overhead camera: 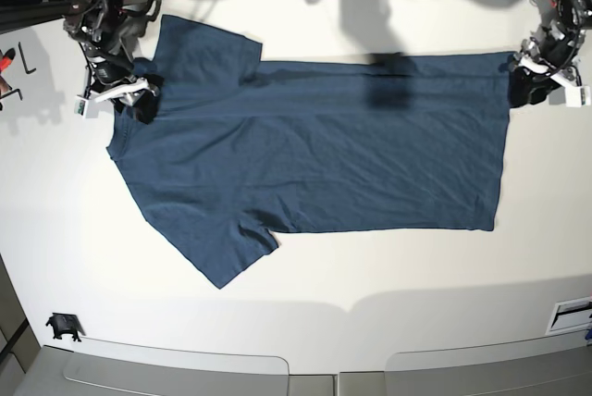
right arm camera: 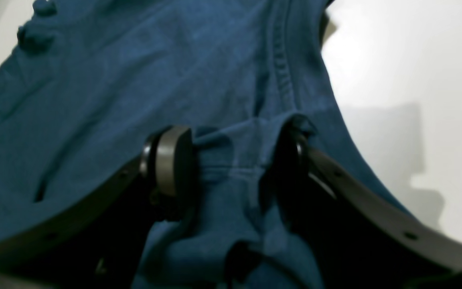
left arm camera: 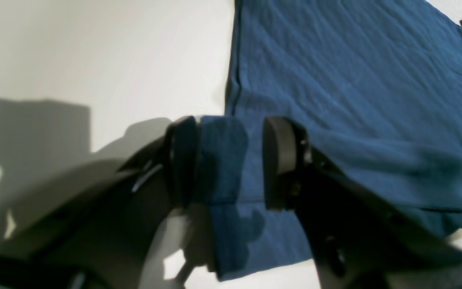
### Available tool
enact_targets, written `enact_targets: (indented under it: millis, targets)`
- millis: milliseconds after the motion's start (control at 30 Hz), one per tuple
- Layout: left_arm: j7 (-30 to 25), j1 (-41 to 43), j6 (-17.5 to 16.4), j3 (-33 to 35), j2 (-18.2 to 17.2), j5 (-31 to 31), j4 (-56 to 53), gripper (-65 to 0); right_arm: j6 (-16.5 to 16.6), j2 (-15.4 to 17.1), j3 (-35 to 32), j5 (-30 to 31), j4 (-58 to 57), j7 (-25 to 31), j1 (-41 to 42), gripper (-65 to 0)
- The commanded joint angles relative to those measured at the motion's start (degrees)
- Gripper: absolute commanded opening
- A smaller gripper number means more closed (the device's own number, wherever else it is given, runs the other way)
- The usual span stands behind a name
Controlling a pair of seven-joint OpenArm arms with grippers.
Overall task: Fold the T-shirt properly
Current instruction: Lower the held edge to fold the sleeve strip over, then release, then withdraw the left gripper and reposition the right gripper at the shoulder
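The T-shirt (overhead camera: 314, 146) is spread flat on the white counter (overhead camera: 370, 266), closer to the far edge than the near one. Its neck end is pointed toward the left edge in the base view, and its bottom hem is laid toward the right edge. One sleeve is turned toward the far left corner, the other toward the near edge.

The left gripper (left arm camera: 229, 162) is seen at a corner of the hem, near the far right corner of the counter. Its fingers (left arm camera: 279, 160) are spread apart, and a bit of blue cloth is seen between them, not squeezed.

The right gripper (right arm camera: 231, 164) is seen at the neck end of the shirt. Its fingers (right arm camera: 171, 160) are spread apart too, with a bunched fold of cloth lying loosely between them.
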Motion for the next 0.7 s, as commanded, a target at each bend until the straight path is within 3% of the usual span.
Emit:
enact_targets:
  millis: [0, 433, 667]
  targets:
    - [-1.27, -0.28, -0.24, -0.63, -1.75, -1.16, 0.98, -40.4, -0.09, 0.79, 0.66, 0.31, 2.21, 0.07, 0.09, -33.8]
    - [0.59, -0.28, -0.22, -0.76, -10.23, -1.11, 8.2, -40.4, -0.11, 0.76, 11.02, 0.57, 19.45, -9.75, -0.42, -33.8]
    - [1.95, -0.31, -0.17, -7.91, -10.8, -1.11, 17.9, -40.4, 0.07, 0.74, 18.53, 9.18, 23.63, -13.55, -8.02, -33.8]
